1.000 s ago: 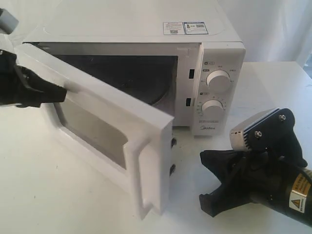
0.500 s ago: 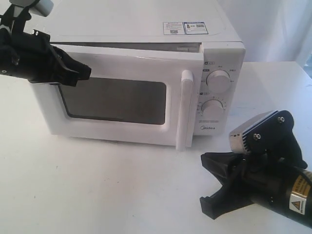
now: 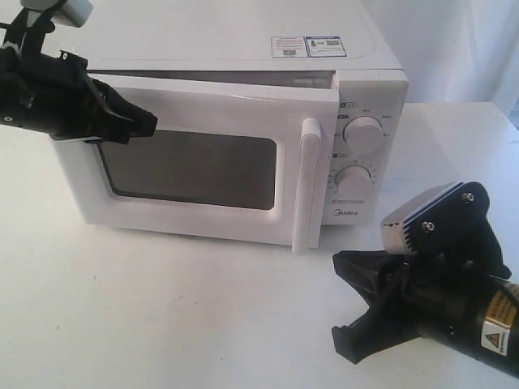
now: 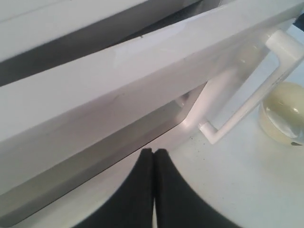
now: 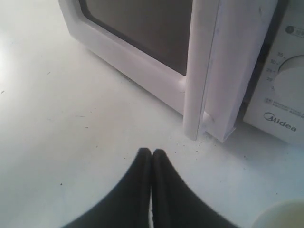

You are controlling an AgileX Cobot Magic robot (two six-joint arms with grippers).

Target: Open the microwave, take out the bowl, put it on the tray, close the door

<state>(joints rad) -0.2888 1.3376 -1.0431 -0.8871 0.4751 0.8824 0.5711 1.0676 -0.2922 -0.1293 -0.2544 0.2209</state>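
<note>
I can't see inside the microwave [image 3: 203, 32]: the door [image 3: 211, 101] covers the cavity, and its dark window [image 3: 190, 168] shows nothing behind it. The bowl [image 4: 284, 111] reaches me only as a blurred cream shape cut by the left wrist picture's edge, and as a sliver of rim in the right wrist view's corner. I cannot tell which table edge it sits near. The print on the stickers [image 3: 308, 46] is too small to read.
</note>
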